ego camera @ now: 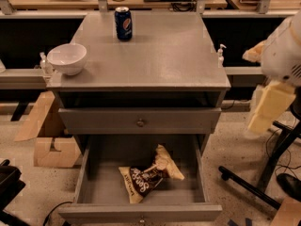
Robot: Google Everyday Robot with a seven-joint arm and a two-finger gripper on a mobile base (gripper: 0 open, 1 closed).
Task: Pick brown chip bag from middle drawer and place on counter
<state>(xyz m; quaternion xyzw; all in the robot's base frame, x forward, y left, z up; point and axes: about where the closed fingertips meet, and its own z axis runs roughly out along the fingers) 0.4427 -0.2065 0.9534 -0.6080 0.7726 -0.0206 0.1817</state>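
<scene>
The brown chip bag (pixel 149 174) lies crumpled on the floor of the open middle drawer (pixel 89 173), near its centre, with cream ends and white lettering showing. The drawer is pulled out toward me, and its front panel runs along the bottom of the view. The grey counter (pixel 160 55) is the cabinet top above it. My gripper (pixel 269 93) hangs at the right edge of the view, to the right of the cabinet at about counter height. It is well above and to the right of the bag and holds nothing that I can see.
A blue soda can (pixel 123 23) stands at the back of the counter and a white bowl (pixel 67 58) at its left edge. A closed drawer with a round knob (pixel 140 123) sits above the open one. Cardboard boxes (pixel 51 149) lie on the left, and a black stand's legs (pixel 254 187) on the right.
</scene>
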